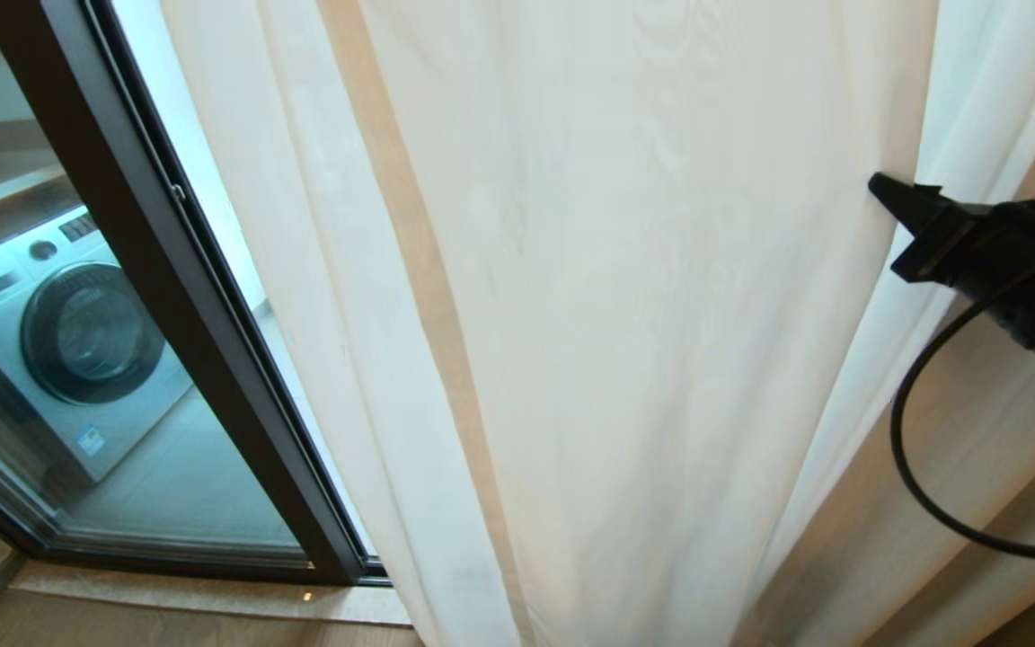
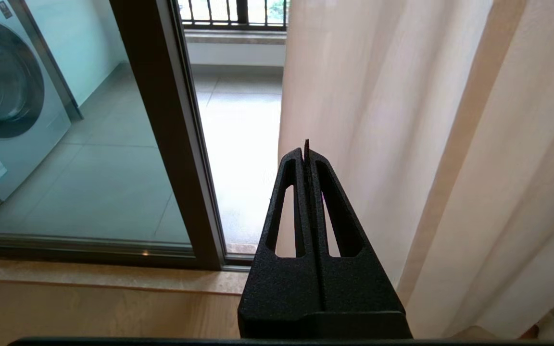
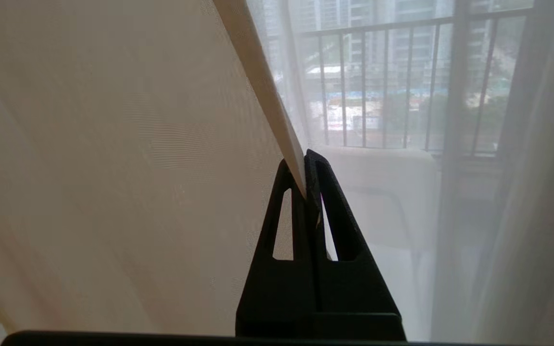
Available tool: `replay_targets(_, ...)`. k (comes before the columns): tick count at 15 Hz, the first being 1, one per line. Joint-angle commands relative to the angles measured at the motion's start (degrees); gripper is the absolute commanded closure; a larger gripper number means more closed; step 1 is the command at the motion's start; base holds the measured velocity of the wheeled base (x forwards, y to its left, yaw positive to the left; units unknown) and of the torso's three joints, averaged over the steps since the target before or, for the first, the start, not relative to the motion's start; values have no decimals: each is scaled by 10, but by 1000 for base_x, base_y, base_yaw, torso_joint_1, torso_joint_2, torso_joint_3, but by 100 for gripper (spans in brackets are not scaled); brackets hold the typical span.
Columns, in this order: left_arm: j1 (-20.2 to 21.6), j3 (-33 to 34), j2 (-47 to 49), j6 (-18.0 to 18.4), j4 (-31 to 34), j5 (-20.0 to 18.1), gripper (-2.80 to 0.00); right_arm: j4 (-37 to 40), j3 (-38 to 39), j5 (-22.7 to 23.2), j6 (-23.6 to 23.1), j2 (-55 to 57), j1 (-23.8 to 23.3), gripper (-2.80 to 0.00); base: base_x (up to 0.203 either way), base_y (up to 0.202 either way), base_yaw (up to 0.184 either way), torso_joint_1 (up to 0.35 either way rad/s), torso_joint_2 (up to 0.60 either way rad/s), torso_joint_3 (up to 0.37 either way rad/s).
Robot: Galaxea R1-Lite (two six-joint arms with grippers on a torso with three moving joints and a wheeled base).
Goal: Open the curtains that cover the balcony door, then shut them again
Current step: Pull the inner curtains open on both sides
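Note:
A sheer white curtain panel (image 1: 643,314) hangs across the middle of the head view, and its hemmed edge runs down as a tan band. My right gripper (image 1: 881,189) comes in from the right and is shut on the curtain's right edge, which slips between its jaws (image 3: 306,158). A second sheer panel (image 3: 546,192) hangs just beyond it. The balcony door (image 1: 167,296), glass in a black frame, stands uncovered at the left. My left gripper (image 2: 307,144) is shut on nothing, low in front of the curtain (image 2: 378,96) and door frame (image 2: 161,120).
A washing machine (image 1: 77,332) stands behind the glass on the balcony's tiled floor. A black barred railing (image 3: 378,86) shows through the sheer fabric. A stone threshold (image 1: 212,598) runs along the door's foot. A black cable (image 1: 908,449) loops under the right arm.

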Motion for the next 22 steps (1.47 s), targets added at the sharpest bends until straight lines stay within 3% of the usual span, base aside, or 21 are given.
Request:
replay_targets(1,0,0,0,0,0,0,0,-4,2,0,0,1,1,0,0,0,0,0,0,0)
replay_targets(12,0,0,0,0,0,0,0,-3,-12,-1,1,-19,-5,0,0,0,0,0,0,0)
replay_targets(15,0,0,0,0,0,0,0,4,-44,-61,3,-19,-18,0,0,0,0,0,0,0)
replay_targets(18,0,0,0,0,0,0,0,4,-48,-66,1,-22,-49,0,0,0,0,0,0,0)
replay_targets(22,0,0,0,0,0,0,0,5,-49,-65,-1,-33,-127,0,0,0,0,0,0,0)
